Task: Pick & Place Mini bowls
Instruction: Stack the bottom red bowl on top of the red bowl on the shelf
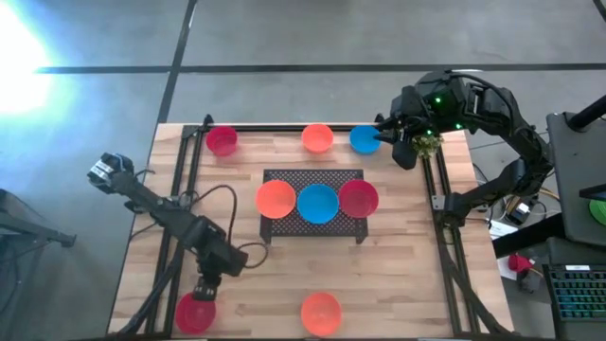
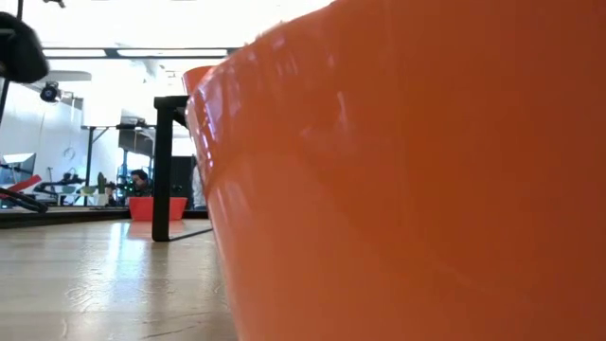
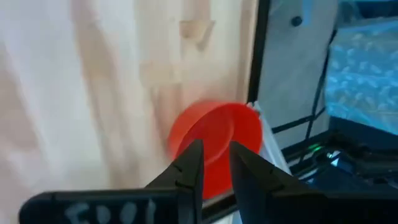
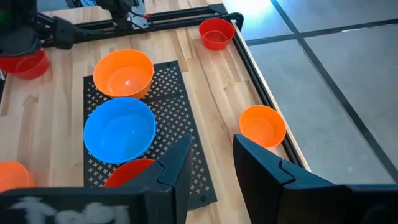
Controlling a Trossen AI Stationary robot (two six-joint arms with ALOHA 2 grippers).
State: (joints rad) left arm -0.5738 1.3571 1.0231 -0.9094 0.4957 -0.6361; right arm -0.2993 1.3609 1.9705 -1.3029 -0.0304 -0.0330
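the left gripper (image 1: 205,289) hangs over the table's near left corner, its jaws slightly parted and holding nothing, with a red bowl (image 1: 194,312) just past the fingertips. the left wrist view puts that red bowl (image 3: 214,146) right beyond the two dark fingers (image 3: 189,171), hard by the black frame rail (image 3: 260,50) at the table edge, a closeness the high view only hints at. well to the side of those jaws sits an orange bowl (image 1: 321,313) on the near edge; it fills most of the low view (image 2: 407,180), which shows little else.

mid-table, the mesh rack (image 1: 313,179) carries an orange bowl (image 1: 276,199), a blue bowl (image 1: 317,203) and a red bowl (image 1: 358,199) in a row.

at the far right corner the right gripper (image 1: 398,142) hovers, jaws open and empty, with a blue bowl (image 1: 364,139) just beside it in the high view. along the far edge, away from those jaws, stand another orange bowl (image 1: 317,138) and a red bowl (image 1: 222,141). the right wrist view misses the blue far-edge bowl.
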